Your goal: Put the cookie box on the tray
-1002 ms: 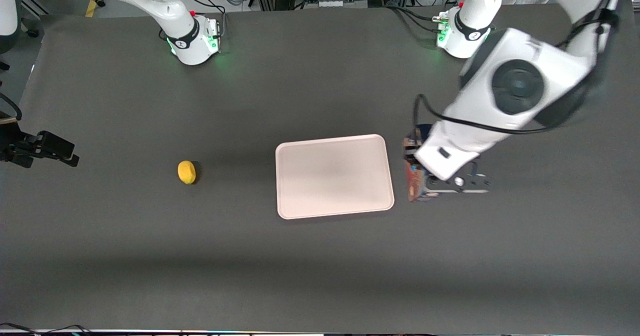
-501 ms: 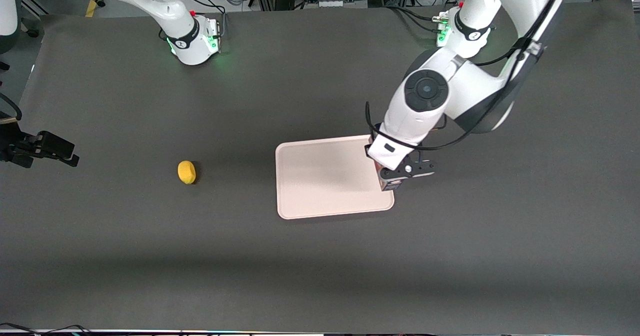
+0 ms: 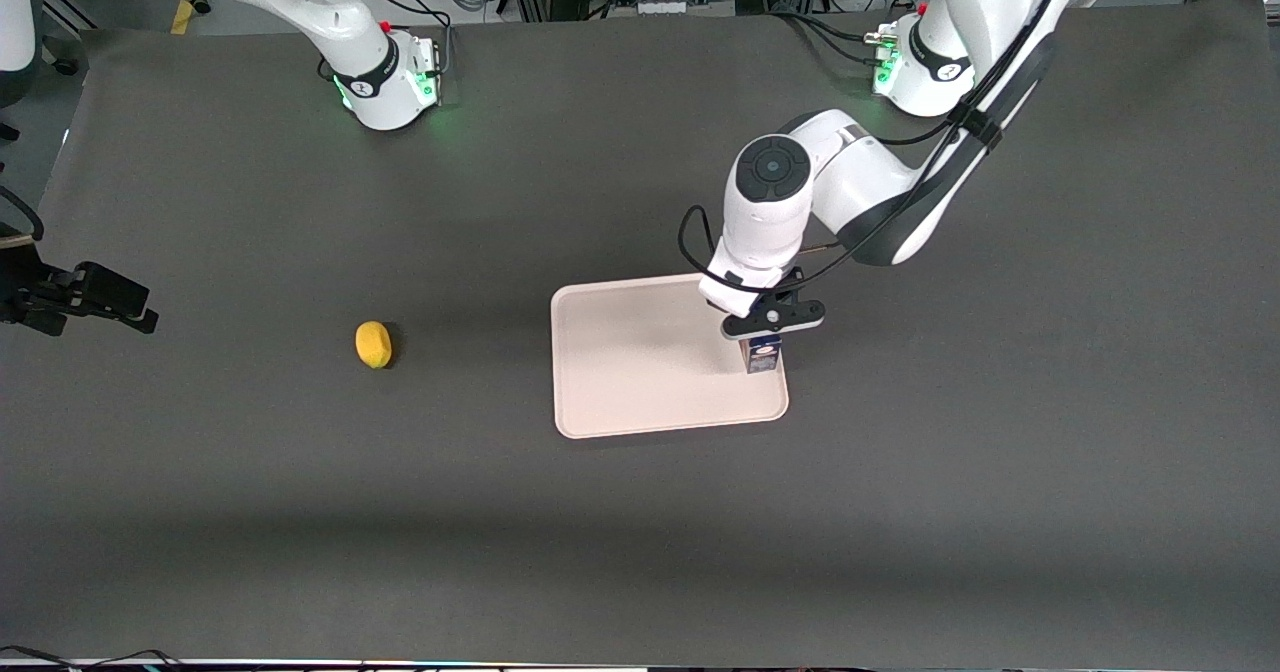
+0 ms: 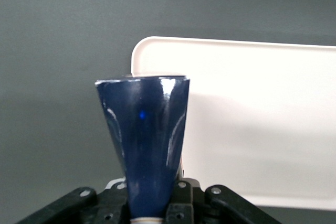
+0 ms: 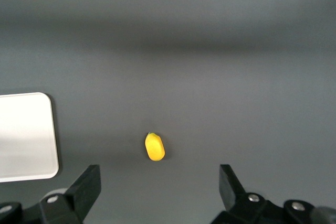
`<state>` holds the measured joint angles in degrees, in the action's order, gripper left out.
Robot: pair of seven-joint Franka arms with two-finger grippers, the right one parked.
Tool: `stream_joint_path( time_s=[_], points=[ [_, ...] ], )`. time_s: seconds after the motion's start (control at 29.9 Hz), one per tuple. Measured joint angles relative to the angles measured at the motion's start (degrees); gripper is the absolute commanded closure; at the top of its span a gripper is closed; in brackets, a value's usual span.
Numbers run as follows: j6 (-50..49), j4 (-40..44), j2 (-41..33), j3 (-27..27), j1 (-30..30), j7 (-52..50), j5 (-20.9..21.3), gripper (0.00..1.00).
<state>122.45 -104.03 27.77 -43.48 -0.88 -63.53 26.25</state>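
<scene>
The cookie box (image 3: 763, 354), a small dark navy carton, stands on end in my left gripper (image 3: 765, 338), whose fingers are shut on it. It is over the pale pink tray (image 3: 640, 372), just inside the rim at the working arm's end. I cannot tell whether the box touches the tray floor. In the left wrist view the glossy navy box (image 4: 144, 135) rises from between the jaws of the gripper (image 4: 151, 207), and a rounded corner of the tray (image 4: 252, 124) lies under and beside it. The fingertips are hidden by the box.
A small yellow rounded lump (image 3: 373, 344) lies on the dark table mat toward the parked arm's end, well apart from the tray. The right wrist view shows the same lump (image 5: 154, 147) and a corner of the tray (image 5: 26, 135).
The left arm has carried the cookie box from the table beside the tray to over the tray's edge, moving toward the parked arm's end. The box now shows upright.
</scene>
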Motion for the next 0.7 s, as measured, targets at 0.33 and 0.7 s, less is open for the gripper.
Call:
stream_joint_path(
  time_s=[0.33, 0.7],
  points=[
    [1.79, -1.07, 4.70, -0.12, 1.07, -6.25, 7.40, 0.82],
    [2.60, -1.10, 7.76, -0.11, 1.10, -7.08, 9.01, 0.82]
  ],
)
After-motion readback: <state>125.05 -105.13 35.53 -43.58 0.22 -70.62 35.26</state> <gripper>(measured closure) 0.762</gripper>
